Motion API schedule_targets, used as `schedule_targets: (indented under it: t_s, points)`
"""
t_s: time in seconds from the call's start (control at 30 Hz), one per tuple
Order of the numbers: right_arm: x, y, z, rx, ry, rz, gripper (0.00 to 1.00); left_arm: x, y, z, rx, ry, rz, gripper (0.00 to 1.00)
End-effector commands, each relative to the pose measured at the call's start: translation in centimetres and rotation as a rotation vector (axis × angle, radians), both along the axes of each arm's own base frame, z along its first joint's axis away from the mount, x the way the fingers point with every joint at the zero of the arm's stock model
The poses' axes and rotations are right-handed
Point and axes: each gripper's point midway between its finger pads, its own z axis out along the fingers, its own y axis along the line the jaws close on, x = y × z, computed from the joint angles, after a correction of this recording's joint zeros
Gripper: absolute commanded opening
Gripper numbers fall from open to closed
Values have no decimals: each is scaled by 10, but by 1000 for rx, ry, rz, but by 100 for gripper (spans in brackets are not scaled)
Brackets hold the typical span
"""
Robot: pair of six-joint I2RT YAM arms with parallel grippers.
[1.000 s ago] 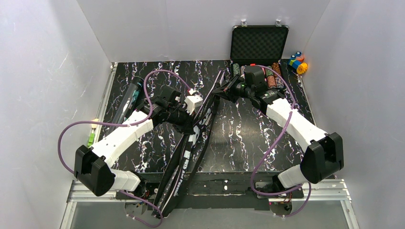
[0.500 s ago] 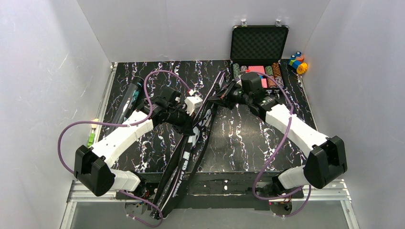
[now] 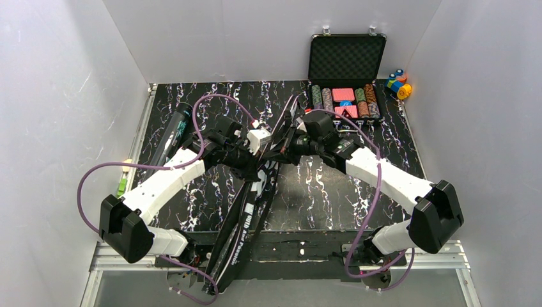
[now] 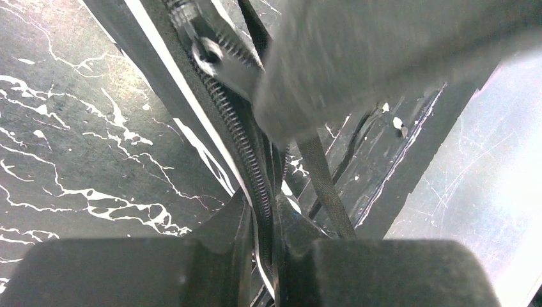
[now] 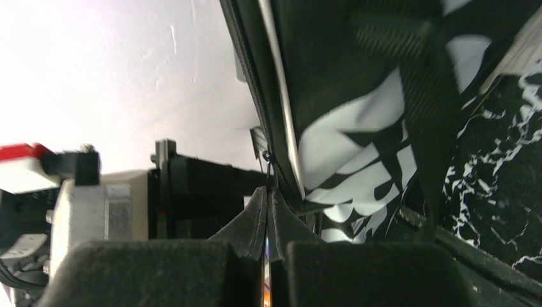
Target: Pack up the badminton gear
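Observation:
The long black "SPORT" bag [image 3: 246,211] lies slantwise across the table, its handle end over the near edge. My left gripper [image 3: 259,171] is shut on the bag's zipper edge; zipper teeth [image 4: 255,173] run between its fingers, and the metal slider [image 4: 206,54] sits just beyond. My right gripper [image 3: 276,153] is right next to it, shut on the thin zipper pull [image 5: 268,161]. The white-lettered bag cloth [image 5: 358,160] shows in the right wrist view. The long black tube [image 3: 171,131] lies at the table's left edge. No rackets or shuttlecocks show.
An open black case of poker chips [image 3: 345,64] stands at the back right, with small coloured blocks [image 3: 399,83] beside it. A small green object [image 3: 121,185] sits off the table's left edge. White walls enclose the table on three sides.
My right gripper has travelled down the bag from beside the poker case to right next to my left gripper, uncovering the chips. The left arm has stayed put.

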Motion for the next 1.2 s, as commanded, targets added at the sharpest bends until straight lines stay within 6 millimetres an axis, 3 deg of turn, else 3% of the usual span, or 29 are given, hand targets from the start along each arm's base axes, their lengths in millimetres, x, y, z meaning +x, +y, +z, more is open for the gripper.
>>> schedule_targets:
  t_s: [0.0, 0.1, 0.23, 0.37, 0.57, 0.63, 0.83, 1.1, 1.17]
  points:
    - [-45, 14, -5, 18, 57, 172, 1, 19, -14, 40, -97, -115, 5, 10]
    - [-49, 12, -10, 9, 63, 183, 1, 24, -14, 43, -112, -89, 30, 47]
    - [-48, 9, -13, -9, 55, 174, 1, 22, -17, 54, -162, -58, 3, 61]
    - [-44, 8, -15, -13, 53, 169, 1, 20, -15, 74, -244, -35, -24, 62]
    - [-41, 11, -12, -12, 36, 176, 1, 37, -10, 105, -353, -37, -28, 61]
    - [-40, 11, -11, -12, 32, 173, 1, 49, -13, 106, -348, -42, -2, 60]
    - [-38, 12, -7, -7, 19, 163, 1, 72, -26, 79, -323, 61, 31, 53]
    - [-32, 16, -1, 6, 4, 159, 1, 71, -28, 63, -266, 17, 7, 53]
    - [-30, 19, 0, 11, 4, 159, 1, 66, -30, 61, -261, 18, -11, 48]
